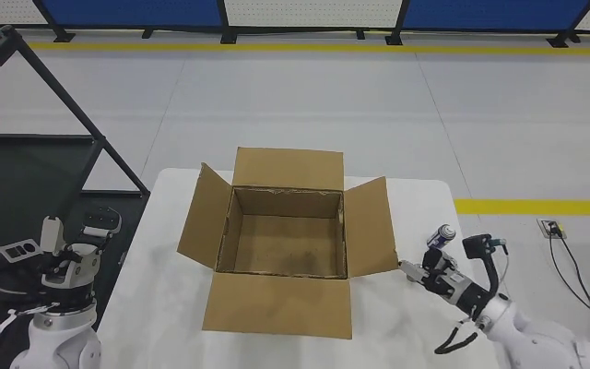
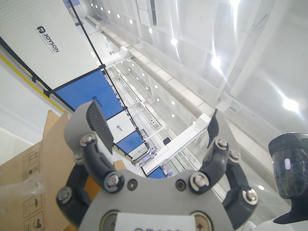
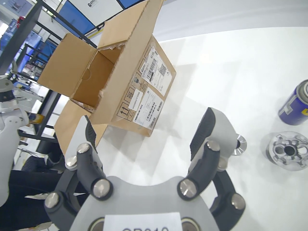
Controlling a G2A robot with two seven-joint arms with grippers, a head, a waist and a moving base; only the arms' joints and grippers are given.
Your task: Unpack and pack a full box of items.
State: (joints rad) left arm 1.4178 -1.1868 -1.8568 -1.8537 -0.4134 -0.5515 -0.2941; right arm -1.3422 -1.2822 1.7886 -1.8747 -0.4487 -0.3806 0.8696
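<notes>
An open cardboard box (image 1: 286, 244) stands in the middle of the white table (image 1: 157, 314), all flaps spread and its bare floor showing. My right gripper (image 1: 417, 270) is at the table's right side, just off the box's right flap. It is open and empty, pointing at the labelled side of the box (image 3: 144, 90) in the right wrist view (image 3: 149, 118). A blue can (image 1: 443, 236) (image 3: 294, 108) stands upright on the table beside it. My left gripper (image 1: 76, 232) is off the table's left edge. It points up at the ceiling, open and empty (image 2: 154, 114).
A round cast metal part (image 3: 287, 151) and a small metal disc (image 3: 240, 145) lie on the table near the can. A black metal frame (image 1: 64, 101) stands on the floor at the left. A box flap (image 2: 36, 159) rises some way from the left gripper.
</notes>
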